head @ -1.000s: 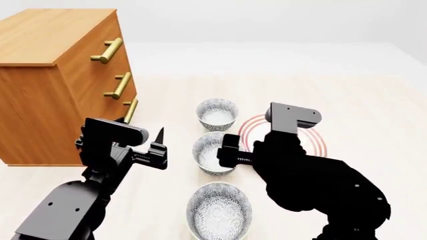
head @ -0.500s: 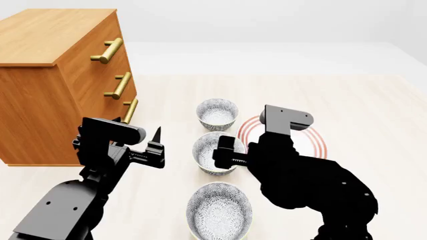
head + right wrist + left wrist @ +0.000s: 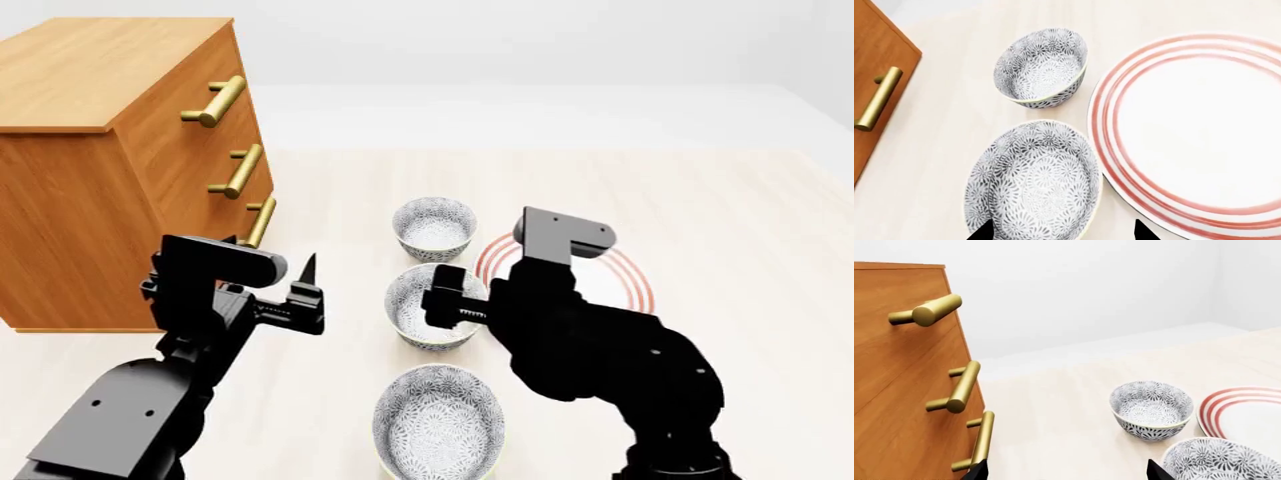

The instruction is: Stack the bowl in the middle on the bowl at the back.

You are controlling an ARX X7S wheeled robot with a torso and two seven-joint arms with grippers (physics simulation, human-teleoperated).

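Three lace-patterned bowls stand in a row on the floor. The bowl in the middle [image 3: 424,305] [image 3: 1033,182] [image 3: 1219,461] lies under my right gripper [image 3: 449,300] [image 3: 1059,233]. That gripper is open: one fingertip [image 3: 981,232] is over the bowl's inside, the other beside its rim toward the plate. Nothing is gripped. The bowl at the back [image 3: 435,228] [image 3: 1043,67] [image 3: 1151,410] stands empty just beyond. My left gripper [image 3: 287,288] [image 3: 1066,475] hangs open over bare floor, left of the bowls.
A third, matching bowl [image 3: 438,420] sits nearest me. A red-ringed white plate [image 3: 1201,125] [image 3: 634,285] [image 3: 1247,412] lies right of the middle bowl, close to its rim. A wooden dresser [image 3: 107,150] [image 3: 894,390] with brass handles [image 3: 961,387] stands at the left.
My right arm has shifted left, keeping its gripper over the middle bowl's rim. The left arm has drifted slightly left. The bowls have not moved.
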